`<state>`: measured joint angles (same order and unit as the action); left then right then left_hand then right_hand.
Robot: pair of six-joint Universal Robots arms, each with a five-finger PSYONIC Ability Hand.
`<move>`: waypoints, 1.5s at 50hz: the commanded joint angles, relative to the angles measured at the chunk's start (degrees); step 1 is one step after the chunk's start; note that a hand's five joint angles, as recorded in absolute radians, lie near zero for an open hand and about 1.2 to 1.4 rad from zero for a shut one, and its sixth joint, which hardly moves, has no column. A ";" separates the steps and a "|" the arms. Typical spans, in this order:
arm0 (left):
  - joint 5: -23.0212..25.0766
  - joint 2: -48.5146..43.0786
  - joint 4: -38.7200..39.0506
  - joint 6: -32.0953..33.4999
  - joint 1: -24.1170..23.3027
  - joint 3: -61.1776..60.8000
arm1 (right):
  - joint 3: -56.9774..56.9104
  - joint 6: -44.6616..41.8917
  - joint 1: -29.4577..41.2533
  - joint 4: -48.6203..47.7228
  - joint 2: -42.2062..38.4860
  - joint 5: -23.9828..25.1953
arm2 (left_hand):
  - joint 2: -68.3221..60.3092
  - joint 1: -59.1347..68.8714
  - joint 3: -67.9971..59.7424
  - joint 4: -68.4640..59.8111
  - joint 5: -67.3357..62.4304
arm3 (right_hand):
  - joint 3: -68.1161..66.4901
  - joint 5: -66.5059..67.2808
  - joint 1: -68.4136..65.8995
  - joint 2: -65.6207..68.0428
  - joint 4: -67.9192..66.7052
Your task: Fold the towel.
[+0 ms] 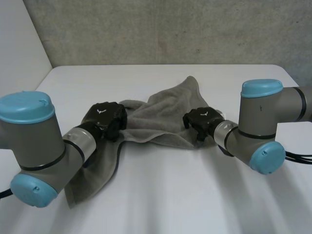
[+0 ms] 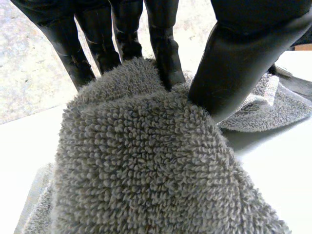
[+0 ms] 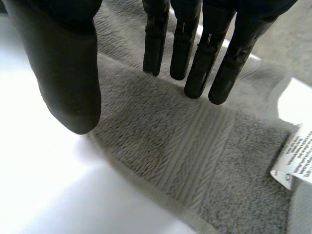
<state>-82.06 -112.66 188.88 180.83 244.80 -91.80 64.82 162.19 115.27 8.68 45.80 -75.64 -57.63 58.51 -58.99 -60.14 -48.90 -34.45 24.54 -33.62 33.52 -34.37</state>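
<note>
Left hand: your left hand (image 1: 104,117) sits on the left part of the towel (image 1: 161,114), where the cloth narrows into a strip.
Left grip: in its wrist view the fingers (image 2: 163,53) and thumb (image 2: 239,63) close on a raised hump of terry and pinch it between them.
Right hand: your right hand (image 1: 201,119) is over the towel's near edge, on its right side.
Right grip: its fingers (image 3: 195,63) are straight and side by side, with the thumb (image 3: 68,73) held well apart and nothing between them. You cannot tell whether the fingertips touch the cloth.
Under the right hand: a ribbed woven band (image 3: 195,161) runs across the towel below the fingertips. A white printed label (image 3: 296,160) lies near it, on the side away from the thumb.
Towel shape: grey and crumpled, not flat. One corner peaks toward the far side, and a long strip trails toward you beside the left arm (image 1: 34,141).
Table: the white table (image 1: 195,195) carries the towel near its middle.
Right arm: the right arm (image 1: 263,122) reaches in from the right side.
</note>
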 commanded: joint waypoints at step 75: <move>26.34 -14.34 -9.94 -22.63 14.48 33.17 | -37.66 -7.15 3.65 11.18 -2.30 -3.29 | -21.72 20.84 -20.36 -19.21 -20.45 | -45.55 45.46 -46.38 46.48 -45.63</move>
<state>-55.21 -117.74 179.27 158.37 259.42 -70.48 38.39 158.84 116.67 20.10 54.14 -76.67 -74.13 70.88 -76.34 -77.58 -61.32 -76.03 66.45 -74.96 75.40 -76.44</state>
